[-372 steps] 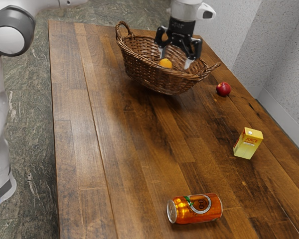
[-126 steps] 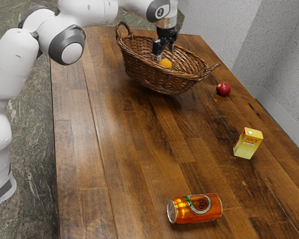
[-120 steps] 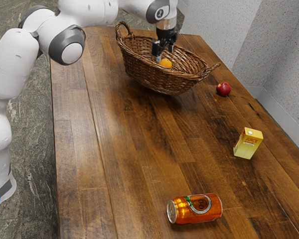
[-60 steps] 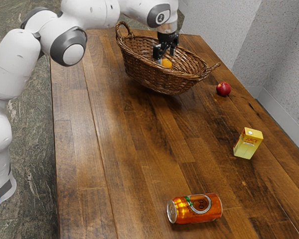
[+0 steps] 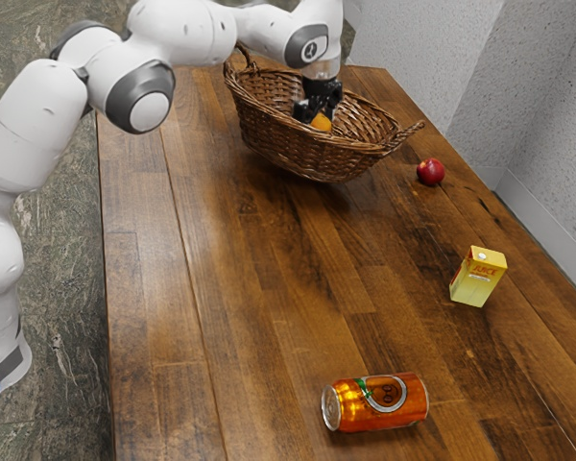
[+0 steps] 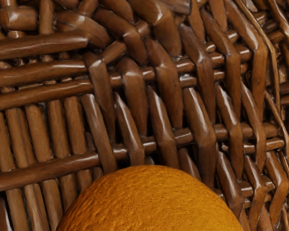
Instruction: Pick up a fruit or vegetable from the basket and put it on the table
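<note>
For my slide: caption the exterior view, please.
Gripper at an orange in a wicker basket; apple, juice box and can outside.

Tool point(image 5: 317, 112) at orange point(image 5: 322, 123) in wicker basket point(image 5: 293, 147)

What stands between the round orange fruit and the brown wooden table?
The wall of the brown wicker basket does: the orange fruit is inside, below the black gripper, and probably must be lifted over it to reach the table.

I see the orange point(image 5: 322, 122), round and pebble-skinned, lying inside the basket point(image 5: 293, 154). Before me the basket, brown glossy wicker with a handle at each end, stands open side up on the table point(image 5: 230, 288), its top brown wooden planks.
</note>
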{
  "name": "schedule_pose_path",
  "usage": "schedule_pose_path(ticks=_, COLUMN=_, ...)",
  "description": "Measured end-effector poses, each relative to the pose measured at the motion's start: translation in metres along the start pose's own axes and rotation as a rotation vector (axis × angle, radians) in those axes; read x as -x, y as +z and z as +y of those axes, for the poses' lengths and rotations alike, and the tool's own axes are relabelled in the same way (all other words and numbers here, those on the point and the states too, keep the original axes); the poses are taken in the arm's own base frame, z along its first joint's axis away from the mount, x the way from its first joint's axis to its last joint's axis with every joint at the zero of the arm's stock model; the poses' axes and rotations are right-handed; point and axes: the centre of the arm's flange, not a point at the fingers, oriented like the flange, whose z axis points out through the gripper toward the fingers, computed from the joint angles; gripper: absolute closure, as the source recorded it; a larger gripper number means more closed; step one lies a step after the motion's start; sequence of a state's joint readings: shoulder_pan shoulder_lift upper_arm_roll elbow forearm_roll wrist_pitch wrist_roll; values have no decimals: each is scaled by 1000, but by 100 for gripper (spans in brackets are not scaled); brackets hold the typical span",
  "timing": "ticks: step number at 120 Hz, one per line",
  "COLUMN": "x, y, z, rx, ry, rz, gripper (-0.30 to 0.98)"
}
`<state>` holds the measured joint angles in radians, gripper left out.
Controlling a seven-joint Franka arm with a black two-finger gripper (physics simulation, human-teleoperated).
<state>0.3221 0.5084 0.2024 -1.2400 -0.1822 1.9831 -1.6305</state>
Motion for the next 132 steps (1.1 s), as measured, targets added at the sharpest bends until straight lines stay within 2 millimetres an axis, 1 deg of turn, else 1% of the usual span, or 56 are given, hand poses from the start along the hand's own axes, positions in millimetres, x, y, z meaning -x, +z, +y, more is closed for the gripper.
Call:
schedule_pose_path(ticks=24, x=-3, y=4, z=1, rx=0, ry=-3, rz=-9, gripper=1)
schedule_pose_path(ticks=28, x=-3, y=4, z=1, rx=0, ry=-3, rz=-10, gripper=6)
schedule_pose_path(ticks=39, x=-1, y=5, z=1, rx=0, ry=0, rz=-12, gripper=25)
schedule_pose_path(ticks=50, x=1, y=4, z=0, rx=0, ry=3, rz=-14, gripper=36)
schedule_pose_path(ticks=66, x=3, y=-2, z=0, rx=5, ry=-13, rz=-44, gripper=40)
schedule_pose_path(ticks=76, x=2, y=-13, z=-5, rx=7, ry=-21, rz=-55, gripper=42)
schedule_pose_path(ticks=83, x=3, y=-31, z=-12, rx=15, ry=-25, rz=-63, gripper=43)
schedule_pose_path(ticks=92, x=2, y=-64, z=-19, rx=43, ry=-20, rz=-57, gripper=44)
schedule_pose_path(ticks=100, x=3, y=-105, z=-27, rx=78, ry=0, rz=-31, gripper=45)
schedule_pose_path(ticks=105, x=5, y=-137, z=-34, rx=103, ry=16, rz=-10, gripper=46)
schedule_pose_path(ticks=110, x=12, y=-168, z=-44, rx=123, ry=37, rz=10, gripper=46)
schedule_pose_path(ticks=114, x=21, y=-190, z=-54, rx=132, ry=58, rz=24, gripper=45)
schedule_pose_path(ticks=119, x=39, y=-207, z=-66, rx=132, ry=84, rz=31, gripper=42)
schedule_pose_path(ticks=124, x=68, y=-220, z=-81, rx=129, ry=122, rz=23, gripper=41)
schedule_pose_path(ticks=127, x=88, y=-230, z=-95, rx=128, ry=148, rz=12, gripper=41)
schedule_pose_path(ticks=132, x=123, y=-241, z=-119, rx=121, ry=194, rz=-6, gripper=36)
